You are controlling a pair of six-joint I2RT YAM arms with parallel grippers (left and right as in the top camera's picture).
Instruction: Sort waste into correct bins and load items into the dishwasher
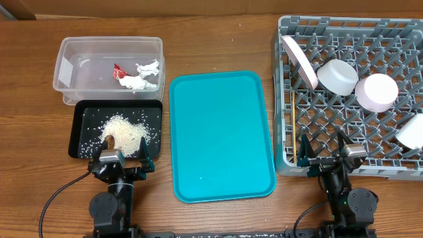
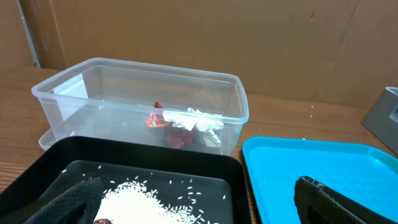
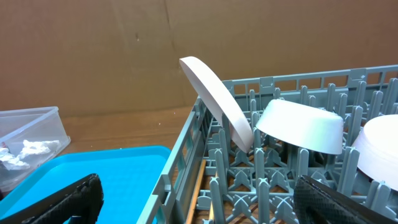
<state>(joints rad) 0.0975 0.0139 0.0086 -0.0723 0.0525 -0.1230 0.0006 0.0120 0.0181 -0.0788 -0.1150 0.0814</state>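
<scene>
Status: task looks essentially done.

- Tub (image 1: pixel 73 49): holds the red wrapper (image 1: pixel 119 70) and the tissue (image 1: pixel 142 79), lying together at its right end.
- Black tray (image 1: pixel 82 109): holds the rice (image 1: pixel 125 129) in a heap, with stray grains around it and the brown scrap (image 1: pixel 110 140) at the heap's near-left edge.
- Rack (image 1: pixel 281 99): the plate (image 1: pixel 299 61) leans on edge at the far-left corner. Next to it are the bowl (image 1: pixel 337 76) and the second bowl (image 1: pixel 377 91), both tipped over on the pegs. The cup (image 1: pixel 413 132) is at the right edge (partly cut off by the frame).
- Teal tray (image 1: pixel 221 132): bare, with nothing left on it to sort.
- Chopsticks: low inside the rack, along its left side.

Left gripper (image 1: pixel 122 157): jaws spread wide and holding nothing, parked at the near edge of the black tray. Right gripper (image 1: pixel 324 153): likewise wide and empty, at the rack's near-left corner.

Judgement: waste sorted, dishes loaded.
</scene>
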